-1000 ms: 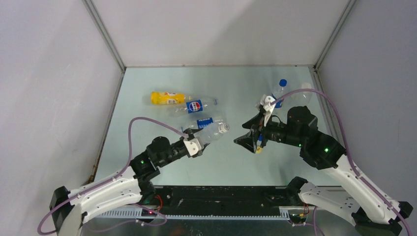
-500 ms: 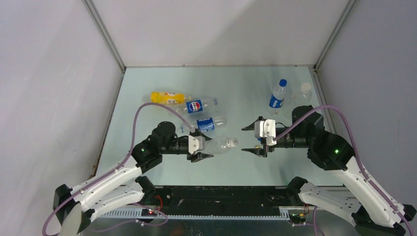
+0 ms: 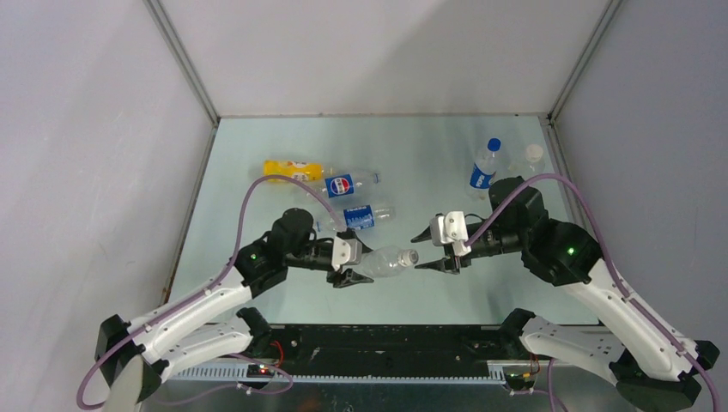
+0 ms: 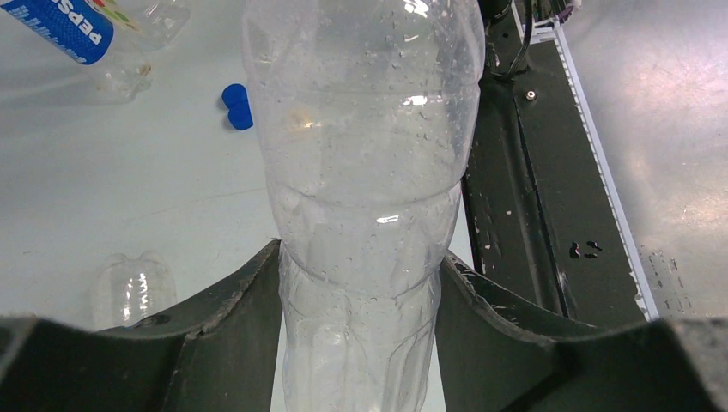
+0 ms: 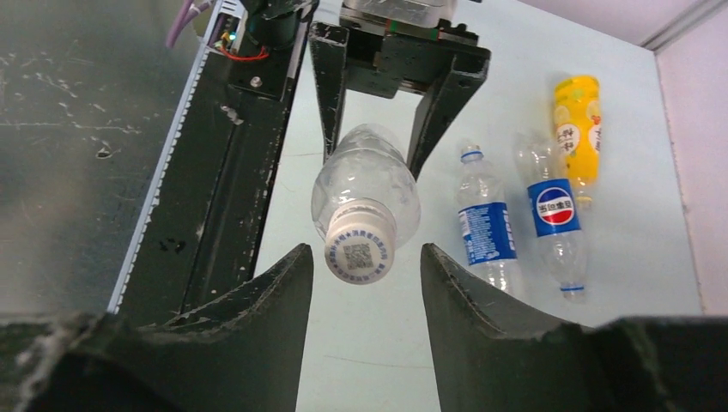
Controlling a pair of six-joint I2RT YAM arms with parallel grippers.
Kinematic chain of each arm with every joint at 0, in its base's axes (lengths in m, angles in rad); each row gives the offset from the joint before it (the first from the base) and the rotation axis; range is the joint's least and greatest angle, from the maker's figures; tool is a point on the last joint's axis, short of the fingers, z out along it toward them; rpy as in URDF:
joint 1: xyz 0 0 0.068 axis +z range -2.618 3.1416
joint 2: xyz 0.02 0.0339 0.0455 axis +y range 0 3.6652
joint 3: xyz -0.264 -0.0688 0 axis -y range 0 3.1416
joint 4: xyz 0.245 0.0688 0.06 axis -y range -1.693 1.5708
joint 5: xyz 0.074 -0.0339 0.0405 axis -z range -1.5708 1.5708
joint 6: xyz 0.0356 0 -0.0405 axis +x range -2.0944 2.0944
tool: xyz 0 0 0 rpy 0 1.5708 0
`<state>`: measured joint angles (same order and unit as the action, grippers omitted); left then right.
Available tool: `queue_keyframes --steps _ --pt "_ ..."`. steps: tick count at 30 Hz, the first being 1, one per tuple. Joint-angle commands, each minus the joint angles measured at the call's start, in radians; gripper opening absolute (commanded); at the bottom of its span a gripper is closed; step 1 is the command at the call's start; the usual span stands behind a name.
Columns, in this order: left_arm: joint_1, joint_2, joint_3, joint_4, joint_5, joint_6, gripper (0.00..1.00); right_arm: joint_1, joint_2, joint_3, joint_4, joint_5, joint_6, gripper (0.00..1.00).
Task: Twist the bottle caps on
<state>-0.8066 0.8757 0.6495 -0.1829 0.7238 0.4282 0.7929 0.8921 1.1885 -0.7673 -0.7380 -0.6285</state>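
**Capped bottle held level between two pincers**

The left pincer (image 4: 360,257) is closed on the lower body of a clear unlabelled bottle (image 3: 384,260), with one finger pressed against each side. It holds the bottle off the counter (image 3: 283,137). The bottle lies roughly level in the lower middle of the top view, its neck pointing toward the right of the frame. A white cap (image 5: 360,251) with a printed square code sits on the mouth; how tightly it is on cannot be told.

The right pincer (image 3: 417,254) is about half open and grips nothing. In its wrist view the two fingers stand either side of the cap with a gap on each side. From above, its tips are just beside the cap end of the bottle.

Three bottles lie on their sides left of centre in the top view. A yellow-orange bottle (image 3: 290,170) is farthest left, a Pepsi-labelled bottle (image 3: 348,184) is just beside it, and a blue-labelled bottle (image 3: 365,215) lies nearer the arms.

At the upper right two bottles stand upright: a blue-capped bottle (image 3: 484,168) and, near it, a white-topped clear bottle (image 3: 532,160).

In the left wrist view a blue cap (image 4: 238,106) lies loose on the counter, in the upper left of the frame.
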Motion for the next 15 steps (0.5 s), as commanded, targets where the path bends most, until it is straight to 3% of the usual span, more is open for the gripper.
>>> queue_keyframes --steps 1,15 --pt "0.007 0.015 0.065 0.022 0.042 0.015 0.00 0.010 0.006 0.037 -0.007 -0.045 0.010 0.50" --pt "0.006 0.018 0.074 0.048 0.060 -0.006 0.00 0.013 0.016 0.059 -0.024 -0.043 0.028 0.36"
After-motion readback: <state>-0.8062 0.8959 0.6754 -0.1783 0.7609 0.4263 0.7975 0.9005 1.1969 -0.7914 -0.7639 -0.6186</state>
